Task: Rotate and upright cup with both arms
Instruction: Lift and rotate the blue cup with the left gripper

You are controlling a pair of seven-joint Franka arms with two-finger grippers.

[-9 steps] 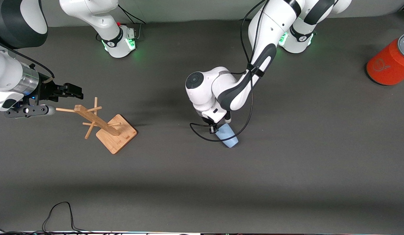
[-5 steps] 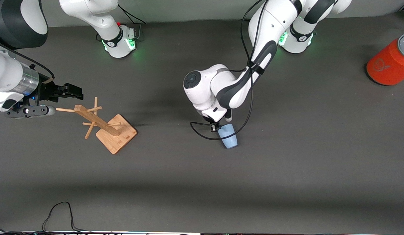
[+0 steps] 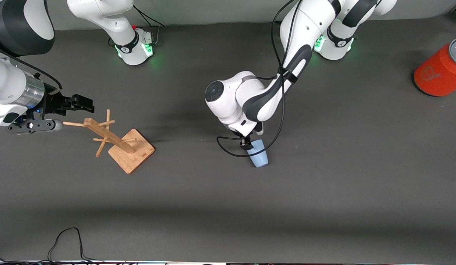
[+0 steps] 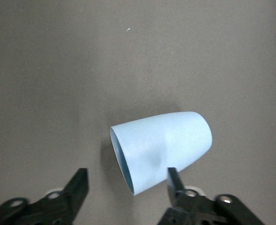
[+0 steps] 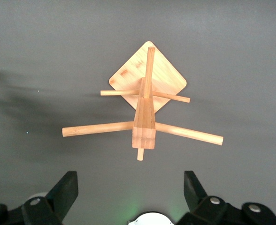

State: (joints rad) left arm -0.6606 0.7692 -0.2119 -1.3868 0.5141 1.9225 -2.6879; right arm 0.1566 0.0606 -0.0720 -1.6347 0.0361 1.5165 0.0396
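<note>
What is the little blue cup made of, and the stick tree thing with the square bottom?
The cup looks like smooth matte plastic, maybe glazed ceramic: even pale blue with soft shading and no shine. The peg stand looks like bare light wood, probably bamboo: tan colour, with faint grain lines on its square base.

High front camera faces both arms across the table [image 3: 323,206] — each wrist camera looks down past its own hand, close; shared: cup [image 3: 258,156], rack [image 3: 121,141].
</note>
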